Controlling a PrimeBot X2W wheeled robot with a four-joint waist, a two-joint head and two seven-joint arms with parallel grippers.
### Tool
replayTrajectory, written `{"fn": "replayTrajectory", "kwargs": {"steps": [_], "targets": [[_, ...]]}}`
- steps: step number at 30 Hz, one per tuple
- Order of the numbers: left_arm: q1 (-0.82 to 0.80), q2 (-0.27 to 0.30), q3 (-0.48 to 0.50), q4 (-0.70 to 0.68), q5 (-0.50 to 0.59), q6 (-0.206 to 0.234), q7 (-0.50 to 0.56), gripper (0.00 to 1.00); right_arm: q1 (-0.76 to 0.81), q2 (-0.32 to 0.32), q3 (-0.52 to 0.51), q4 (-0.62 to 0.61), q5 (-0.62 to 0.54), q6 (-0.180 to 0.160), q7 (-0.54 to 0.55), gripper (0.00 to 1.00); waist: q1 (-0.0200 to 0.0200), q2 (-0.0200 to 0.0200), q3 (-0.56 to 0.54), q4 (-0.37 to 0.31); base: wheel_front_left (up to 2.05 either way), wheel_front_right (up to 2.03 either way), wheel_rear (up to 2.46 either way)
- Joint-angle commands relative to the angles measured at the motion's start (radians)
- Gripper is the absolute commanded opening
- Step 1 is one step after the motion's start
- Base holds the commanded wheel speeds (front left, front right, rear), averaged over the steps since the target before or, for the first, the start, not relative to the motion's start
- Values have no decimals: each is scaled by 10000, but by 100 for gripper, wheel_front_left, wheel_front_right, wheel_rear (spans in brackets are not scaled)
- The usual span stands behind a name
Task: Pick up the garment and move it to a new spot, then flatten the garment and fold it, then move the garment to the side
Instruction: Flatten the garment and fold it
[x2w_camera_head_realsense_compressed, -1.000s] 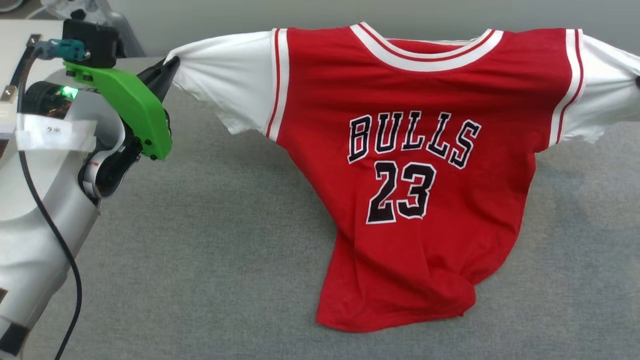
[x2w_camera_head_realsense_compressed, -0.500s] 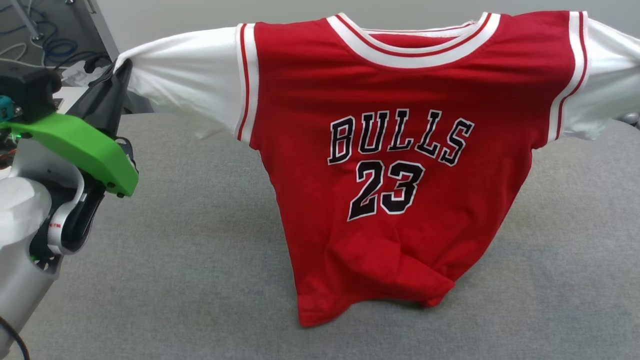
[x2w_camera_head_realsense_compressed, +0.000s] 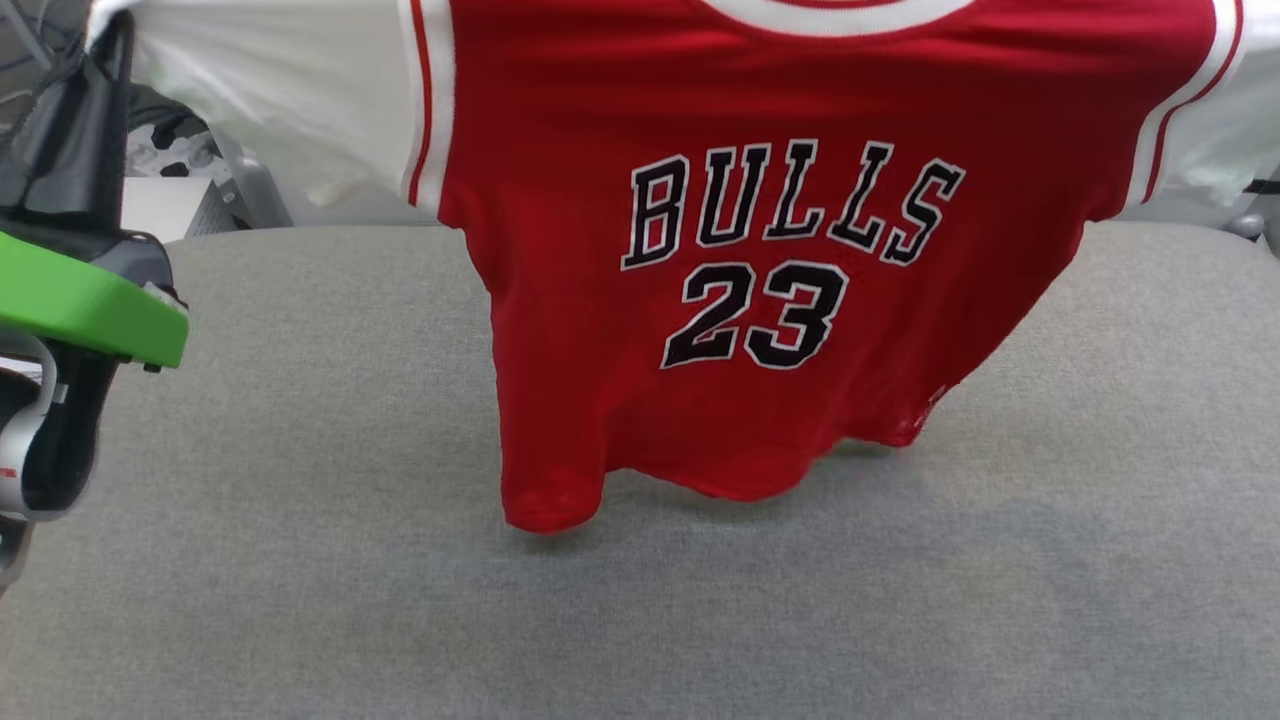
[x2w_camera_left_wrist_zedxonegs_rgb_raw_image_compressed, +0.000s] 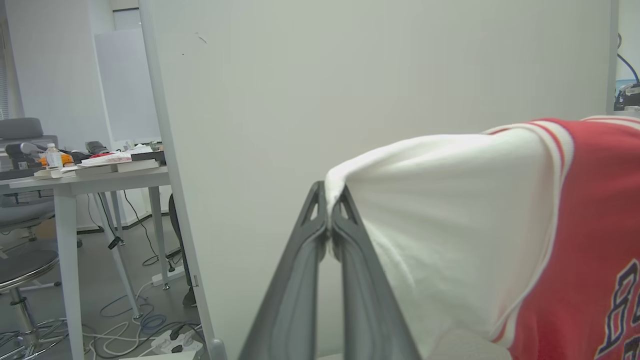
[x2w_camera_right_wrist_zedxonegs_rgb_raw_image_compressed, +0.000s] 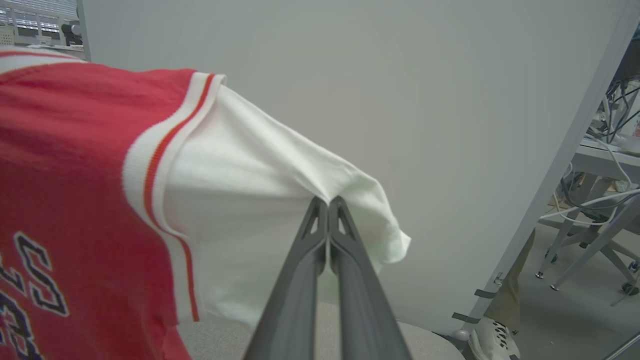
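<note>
Office (desk (x2w_camera_left_wrist_zedxonegs_rgb_raw_image_compressed: 100, 179), floor cables (x2w_camera_left_wrist_zedxonegs_rgb_raw_image_compressed: 150, 322))

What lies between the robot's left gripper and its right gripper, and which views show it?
The red shirt, held spread. The left gripper pinches one sleeve in the left wrist view, the right gripper the other in the right wrist view.

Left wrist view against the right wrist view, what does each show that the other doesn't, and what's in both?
Left wrist view: the left gripper shut on one white sleeve of the garment, a cluttered desk, cables on the floor. Right wrist view: the right gripper shut on the other sleeve, a person's shoe. Both: the garment's red body and the pale partition behind it.
</note>
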Motion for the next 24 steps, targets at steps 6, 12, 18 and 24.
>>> {"fn": "replayTrajectory", "kwargs": {"steps": [6,12,18,24], "targets": [[-874,246,426,156,253,-91,-119,0,-996,236,-308,-50,-848,-21,-243,0,1,0,1191,-142,0,0,0],[-2341,506,645,571,504,-699,171,0,-2621,408,-272,537,-1167,-21,-506,0,1,0,2644,-295,0,0,0],[-4392,387,759,1387,950,-1392,327,0,-4544,333,219,1539,-1787,-21,-1033,0,1,0,4116,-358,0,0,0],[-6687,-61,273,2388,1851,-2239,729,0,-6728,503,788,2840,-2216,-21,-1599,0,1,0,5336,-418,0,0,0]]}}
